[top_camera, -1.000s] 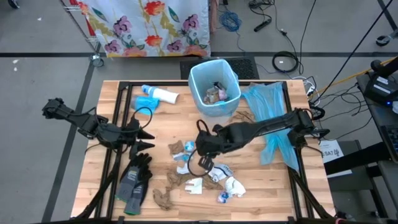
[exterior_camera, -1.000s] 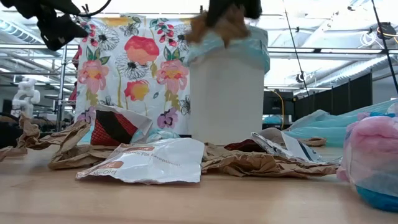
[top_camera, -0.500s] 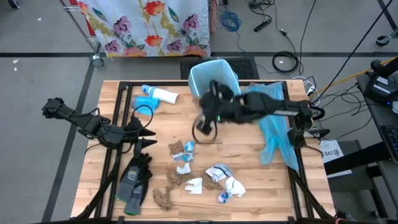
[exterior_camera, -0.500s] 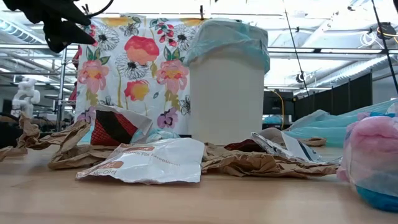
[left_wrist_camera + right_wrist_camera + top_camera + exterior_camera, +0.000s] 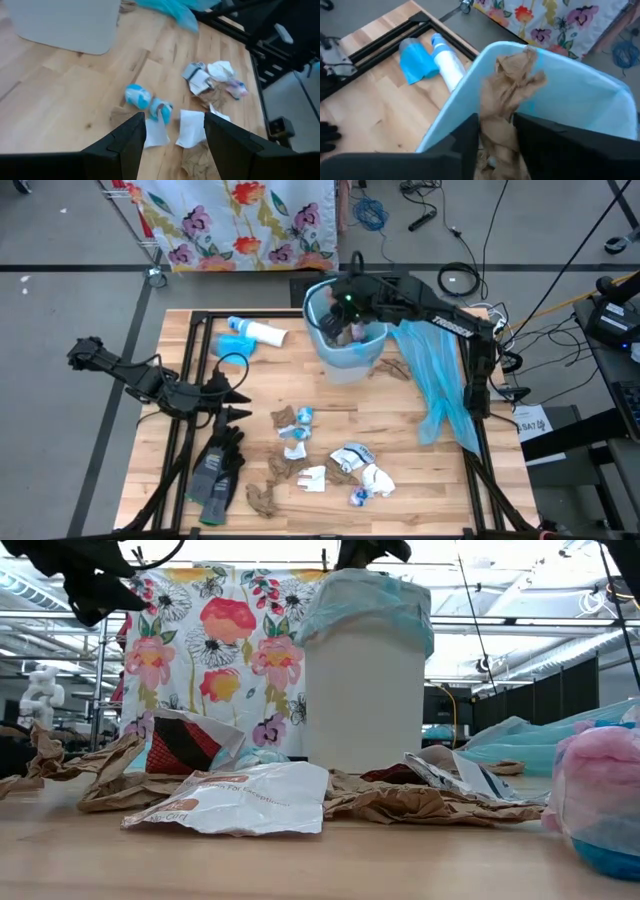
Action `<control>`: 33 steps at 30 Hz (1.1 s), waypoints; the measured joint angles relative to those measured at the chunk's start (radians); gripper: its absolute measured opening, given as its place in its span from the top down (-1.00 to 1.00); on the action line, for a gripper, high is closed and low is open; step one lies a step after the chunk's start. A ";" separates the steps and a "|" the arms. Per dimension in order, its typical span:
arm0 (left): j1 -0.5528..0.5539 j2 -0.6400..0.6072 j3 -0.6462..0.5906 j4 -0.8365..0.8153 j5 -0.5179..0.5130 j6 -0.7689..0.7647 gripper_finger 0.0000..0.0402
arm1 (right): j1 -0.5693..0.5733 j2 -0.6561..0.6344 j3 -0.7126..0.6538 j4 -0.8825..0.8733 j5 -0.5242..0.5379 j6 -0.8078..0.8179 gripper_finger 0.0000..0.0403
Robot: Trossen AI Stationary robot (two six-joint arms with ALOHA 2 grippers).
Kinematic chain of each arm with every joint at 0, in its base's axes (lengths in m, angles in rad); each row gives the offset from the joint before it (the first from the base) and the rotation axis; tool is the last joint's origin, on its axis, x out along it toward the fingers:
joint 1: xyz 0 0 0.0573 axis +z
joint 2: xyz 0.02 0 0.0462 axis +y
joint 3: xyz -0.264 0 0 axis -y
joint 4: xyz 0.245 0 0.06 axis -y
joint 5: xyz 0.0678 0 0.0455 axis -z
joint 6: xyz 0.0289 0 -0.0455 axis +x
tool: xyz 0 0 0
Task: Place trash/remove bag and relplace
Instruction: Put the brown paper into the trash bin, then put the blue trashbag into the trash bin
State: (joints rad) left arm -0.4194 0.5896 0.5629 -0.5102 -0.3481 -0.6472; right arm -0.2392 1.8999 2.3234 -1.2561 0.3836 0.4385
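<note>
Right hand (image 5: 345, 305) is reaching over the bin (image 5: 322, 338), arm stretching across from the surface's right edge, its fingers (image 5: 465, 145) parting narrowly around a brown wad (image 5: 510, 100) hanging over the opening. Left hand (image 5: 235, 402) is hovering half open above the surface (image 5: 400, 470), near scattered trash (image 5: 350, 470).

right arm (image 5: 440, 315) extended, jaws parted; left arm (image 5: 150, 380) low, jaws open.
</note>
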 joint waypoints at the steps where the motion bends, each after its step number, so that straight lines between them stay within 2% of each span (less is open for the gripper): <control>1: 0.000 0.000 0.000 0.000 0.003 0.000 -0.01 | -0.004 0.000 0.000 -0.003 0.000 0.005 0.33; 6: 0.000 0.020 0.000 0.000 -0.015 0.000 -0.01 | 0.005 -0.007 0.000 -0.039 -0.001 -0.006 0.07; 10: 0.000 0.043 0.000 0.002 -0.044 0.007 -0.01 | 0.029 -0.023 0.000 -0.111 -0.026 0.017 -0.03; 14: 0.000 0.078 0.001 0.005 -0.052 0.060 -0.01 | 0.073 -0.042 0.000 -0.193 -0.079 0.063 -0.05; 20: 0.034 0.174 0.001 0.017 -0.057 0.239 -0.01 | 0.179 -0.077 0.000 -0.314 -0.077 0.175 -0.05; 23: 0.064 0.240 0.001 0.049 -0.058 0.304 -0.01 | 0.252 -0.094 0.000 -0.312 -0.077 0.239 -0.05; 28: 0.118 0.372 0.001 0.118 -0.055 0.363 -0.01 | 0.383 -0.118 0.000 -0.315 -0.071 0.337 -0.05; 33: 0.153 0.498 0.001 0.277 -0.029 0.481 -0.01 | 0.515 -0.121 0.000 -0.315 -0.051 0.457 -0.05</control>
State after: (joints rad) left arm -0.2664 1.0878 0.5640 -0.2328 -0.3771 -0.1662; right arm 0.2754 1.7791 2.3234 -1.5714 0.3326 0.8953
